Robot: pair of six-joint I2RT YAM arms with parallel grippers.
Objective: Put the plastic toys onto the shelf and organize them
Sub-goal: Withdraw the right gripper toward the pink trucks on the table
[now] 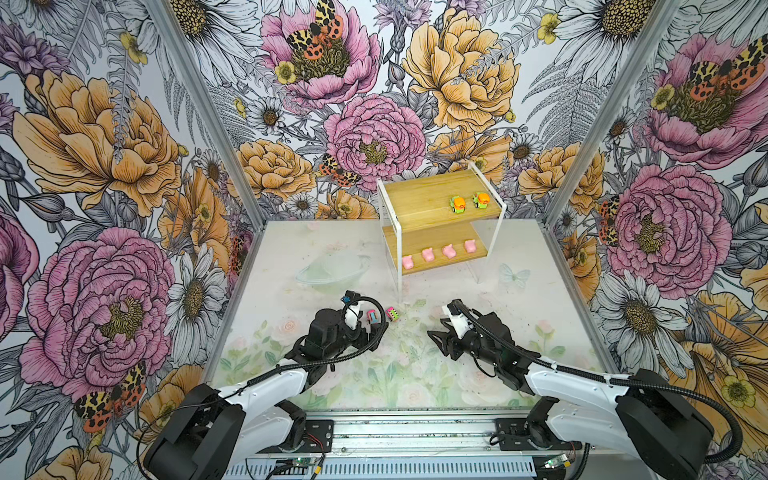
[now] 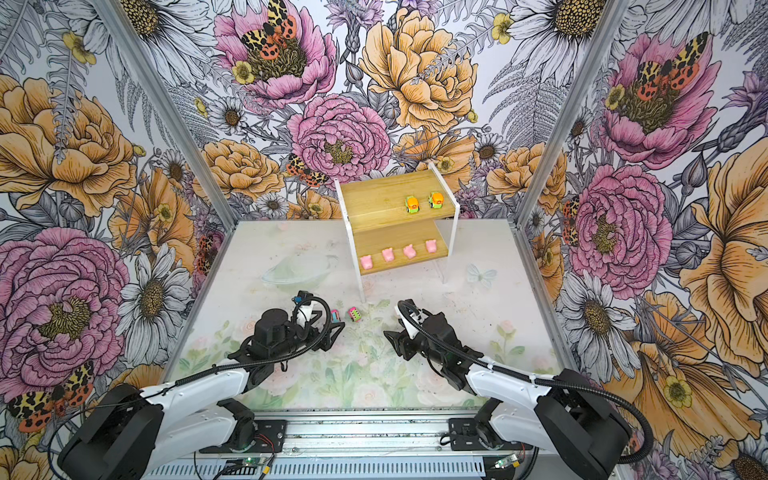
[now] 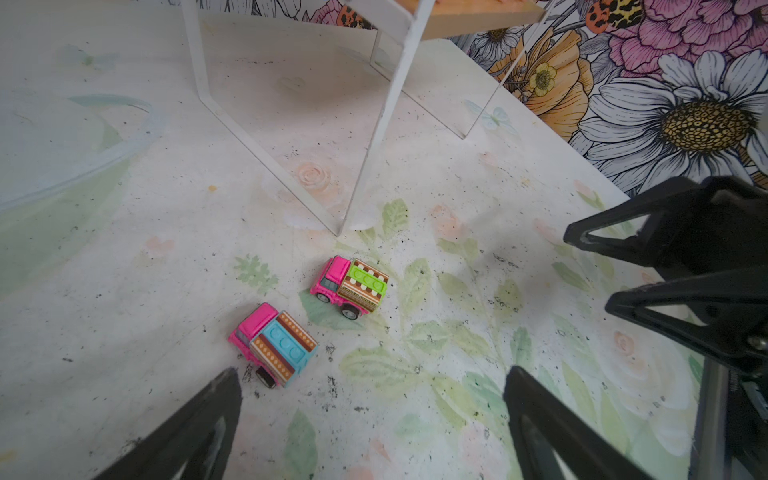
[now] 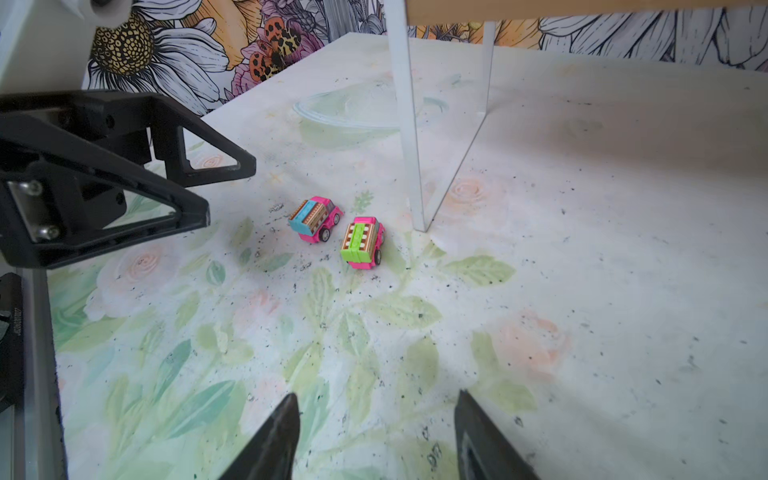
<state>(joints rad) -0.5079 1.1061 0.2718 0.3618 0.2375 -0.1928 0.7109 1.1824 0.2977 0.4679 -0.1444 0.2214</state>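
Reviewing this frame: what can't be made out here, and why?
Top views: the blue-trimmed pink car is partly hidden by the left pincer and its cable.
Both wrist views: the shelf is cut off by the top edge, so most of its boards and the toys on them are unseen there.
Top views: the pink pigs are too small to tell which way they face.

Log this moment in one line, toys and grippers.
shelf top: two green-and-orange cars | bottom: four pigs | table: blue-trim pink car, green-trim pink car | left gripper: open | right gripper: open
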